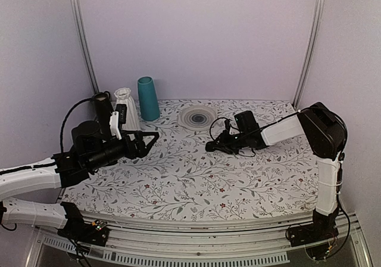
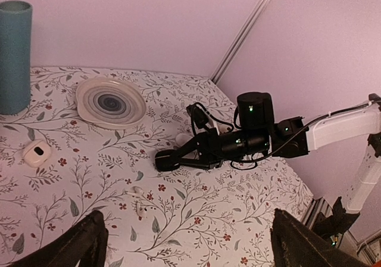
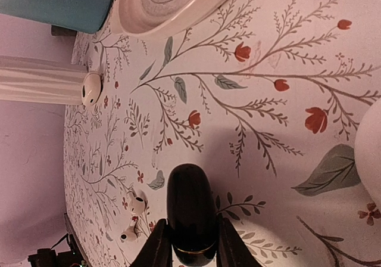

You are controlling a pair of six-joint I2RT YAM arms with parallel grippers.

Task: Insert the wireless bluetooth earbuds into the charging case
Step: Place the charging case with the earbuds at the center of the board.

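Note:
The charging case (image 3: 191, 201) is a black, rounded pebble, closed, low over the floral cloth. My right gripper (image 3: 191, 230) is shut on its near end, a finger on each side. The case also shows in the top view (image 1: 211, 147) and the left wrist view (image 2: 166, 160), at the tip of my right gripper (image 1: 216, 145). Two tiny earbuds, which look white, lie together on the cloth just left of the case (image 3: 136, 205) and in the left wrist view (image 2: 139, 191). My left gripper (image 1: 150, 139) is open and empty above the left side, its fingers (image 2: 89, 240) spread wide.
A ribbed round plate (image 1: 198, 117) lies at the back centre. A teal cup (image 1: 147, 98), a white cloth bag (image 1: 126, 109) and a black cylinder (image 1: 102, 103) stand at the back left. A white oval object (image 2: 37, 152) lies on the cloth near them.

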